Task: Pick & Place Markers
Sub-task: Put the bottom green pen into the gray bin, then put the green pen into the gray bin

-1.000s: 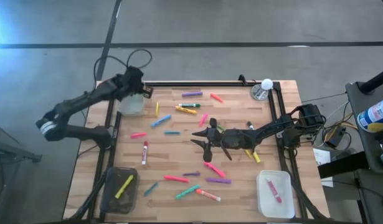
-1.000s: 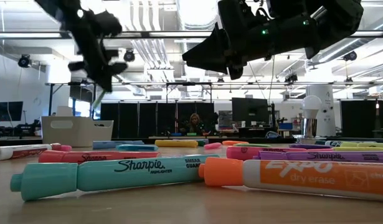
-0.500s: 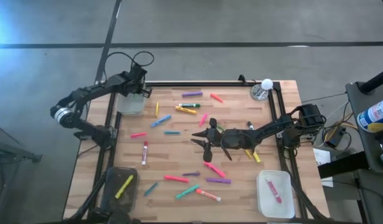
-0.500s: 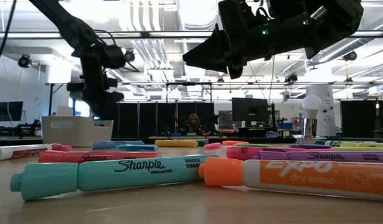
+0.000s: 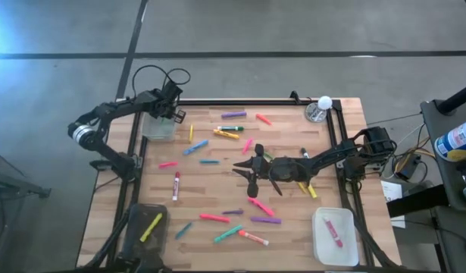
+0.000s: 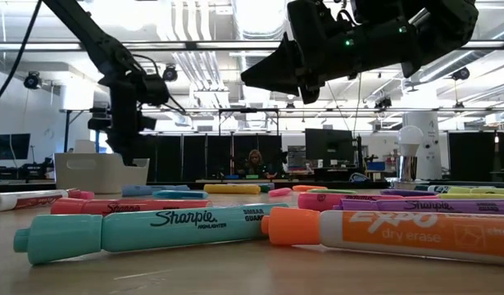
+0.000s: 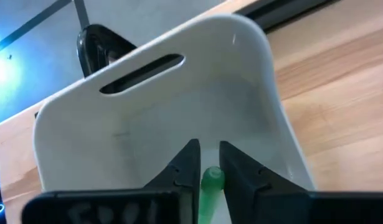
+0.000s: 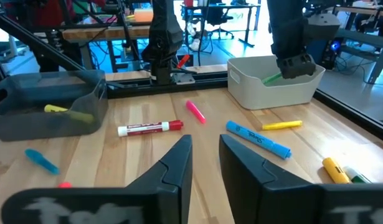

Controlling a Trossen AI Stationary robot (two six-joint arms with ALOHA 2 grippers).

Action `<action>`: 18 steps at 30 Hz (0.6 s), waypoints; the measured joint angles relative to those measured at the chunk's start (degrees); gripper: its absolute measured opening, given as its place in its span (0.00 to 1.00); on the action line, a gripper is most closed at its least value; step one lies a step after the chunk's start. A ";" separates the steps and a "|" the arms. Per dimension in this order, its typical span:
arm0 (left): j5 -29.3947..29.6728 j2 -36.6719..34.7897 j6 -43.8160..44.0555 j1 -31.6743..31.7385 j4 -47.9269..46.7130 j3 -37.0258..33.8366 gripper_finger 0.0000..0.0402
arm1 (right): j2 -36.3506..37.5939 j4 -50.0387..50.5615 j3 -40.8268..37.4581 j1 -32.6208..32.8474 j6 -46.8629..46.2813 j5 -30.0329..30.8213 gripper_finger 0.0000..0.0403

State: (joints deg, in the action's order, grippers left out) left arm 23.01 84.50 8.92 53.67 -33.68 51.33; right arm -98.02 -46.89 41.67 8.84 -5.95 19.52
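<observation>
Several coloured markers (image 5: 226, 133) lie flat across the wooden table. My left gripper (image 5: 172, 112) hangs over the white bin (image 5: 157, 127) at the far left corner and is shut on a green marker (image 7: 211, 180). In the right wrist view that marker (image 8: 271, 79) sticks out beside the fingers at the height of the bin's rim (image 8: 250, 84). My right gripper (image 5: 245, 173) hovers open above the middle of the table, fingers (image 8: 179, 163) pointing toward the table's left, with nothing between them. My left gripper pinches the green marker between its two fingers (image 7: 190, 163); one end of the marker (image 7: 212, 177) shows in the gap. The fingers come from above, pointing down into the white bin. The marker is off the table, slanting across the fingers; whether it touches the bin I cannot tell.
A grey bin (image 5: 136, 244) at the near left corner holds a yellow marker (image 5: 151, 227). A white bin (image 5: 319, 241) at the near right holds a pink marker (image 5: 333, 232). A round object with a white ball (image 5: 320, 108) stands at the far right corner. A black frame (image 5: 240, 101) edges the table.
My left gripper has come down toward the white bin with the green marker, ending just over the bin's opening, while its arm drew in toward the table. My right arm has kept still.
</observation>
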 joint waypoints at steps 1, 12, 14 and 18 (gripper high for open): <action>0.13 -0.11 -0.12 0.00 -0.26 0.00 0.16 | 0.00 0.00 0.00 0.00 0.17 -0.01 0.18; 2.11 -7.43 -4.00 -0.11 -3.80 0.69 0.22 | 0.00 -0.03 0.00 -0.02 0.94 0.04 0.19; 1.87 -9.77 -4.41 -0.15 -4.90 0.94 0.21 | 0.00 -0.03 0.05 -0.02 1.38 0.07 0.18; -0.15 -15.63 -4.81 -0.74 -4.97 0.81 0.16 | -0.07 -0.04 0.68 -0.02 2.09 0.13 0.17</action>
State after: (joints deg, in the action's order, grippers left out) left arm 22.87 68.87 4.11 52.93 -38.65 52.14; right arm -98.09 -46.93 42.35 8.82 -3.86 19.64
